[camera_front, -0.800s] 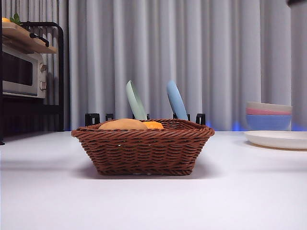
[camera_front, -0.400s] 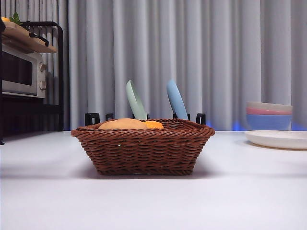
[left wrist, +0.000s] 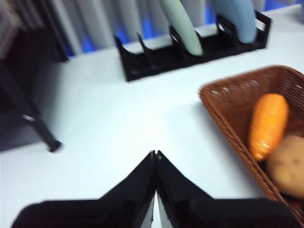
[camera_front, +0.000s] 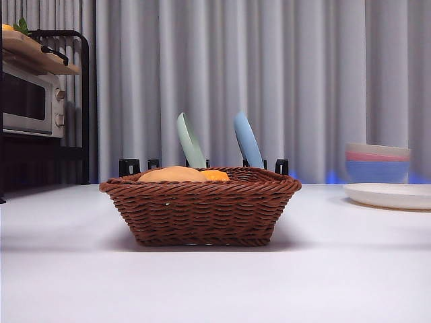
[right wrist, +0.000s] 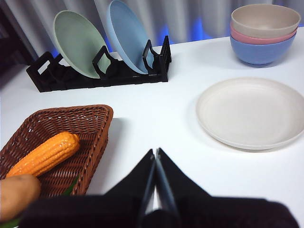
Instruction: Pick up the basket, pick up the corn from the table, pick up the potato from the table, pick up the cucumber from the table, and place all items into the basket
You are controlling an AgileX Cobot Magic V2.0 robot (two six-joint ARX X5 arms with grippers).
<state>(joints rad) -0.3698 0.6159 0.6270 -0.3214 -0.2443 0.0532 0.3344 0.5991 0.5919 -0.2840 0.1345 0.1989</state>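
The dark-brown wicker basket (camera_front: 202, 208) stands on the white table (camera_front: 215, 282) at the middle of the front view. The tan potato (camera_front: 174, 174) and the orange corn (camera_front: 217, 175) show just above its rim. In the right wrist view the corn (right wrist: 45, 154) lies in the basket (right wrist: 71, 111) beside the potato (right wrist: 14, 192). A green sliver of the cucumber (right wrist: 71, 185) peeks out under them. My right gripper (right wrist: 155, 152) hangs shut and empty above the table beside the basket. My left gripper (left wrist: 155, 154) is shut and empty, off to the basket's (left wrist: 223, 111) other side.
A black dish rack (right wrist: 95, 73) holding a green plate (camera_front: 190, 141) and a blue plate (camera_front: 247, 140) stands behind the basket. A white plate (right wrist: 251, 114) and stacked bowls (right wrist: 263, 33) sit to the right. A microwave on a black shelf (camera_front: 30, 101) is at far left.
A black arm tip at the top right corner of the front view has gone out of view. The basket and what lies in it have not moved.
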